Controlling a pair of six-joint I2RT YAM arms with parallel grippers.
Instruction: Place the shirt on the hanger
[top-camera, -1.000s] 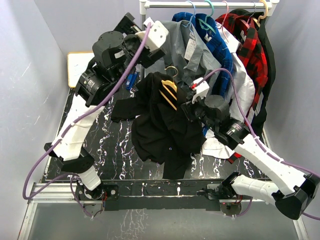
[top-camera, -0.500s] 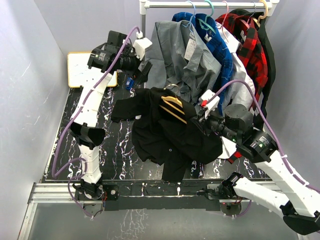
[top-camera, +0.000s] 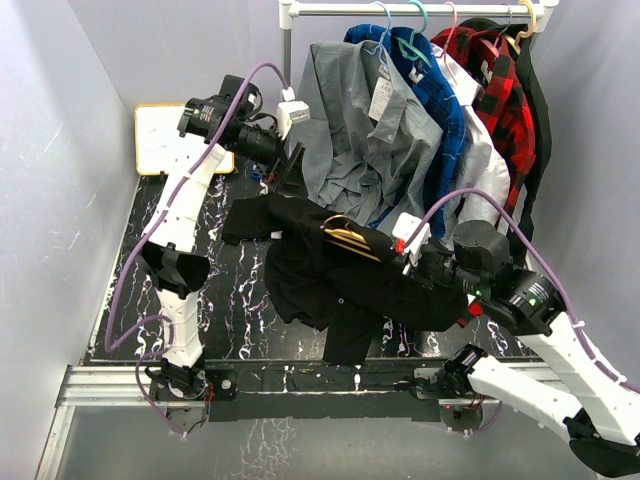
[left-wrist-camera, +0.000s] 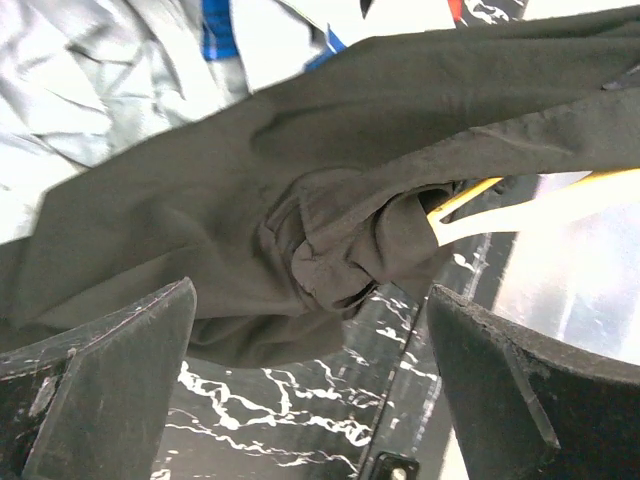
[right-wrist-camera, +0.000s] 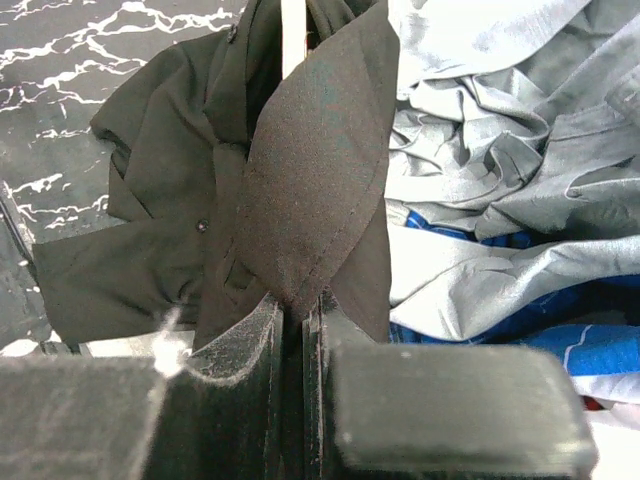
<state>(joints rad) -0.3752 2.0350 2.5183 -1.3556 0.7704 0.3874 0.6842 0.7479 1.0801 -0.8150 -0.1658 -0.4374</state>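
Observation:
The black shirt (top-camera: 330, 270) lies bunched on the marbled table (top-camera: 230, 300), stretched toward the right. The yellow-orange hanger (top-camera: 350, 238) lies on top of it, partly under the fabric. My right gripper (top-camera: 400, 262) is shut on a fold of the shirt (right-wrist-camera: 310, 180) and holds it taut. My left gripper (top-camera: 290, 160) is open and empty at the back, above the shirt's far edge (left-wrist-camera: 300, 190); a bit of the hanger (left-wrist-camera: 465, 198) shows there under the cloth.
A rack (top-camera: 400, 10) at the back holds a grey shirt (top-camera: 360, 120) with a paper tag, a blue shirt (top-camera: 440, 100) and a red plaid shirt (top-camera: 500, 90). A white board (top-camera: 165, 135) lies at the back left.
My right gripper has pulled the shirt and hanger toward the right and front. My left arm has come down, toward the shirt, with its jaws open.

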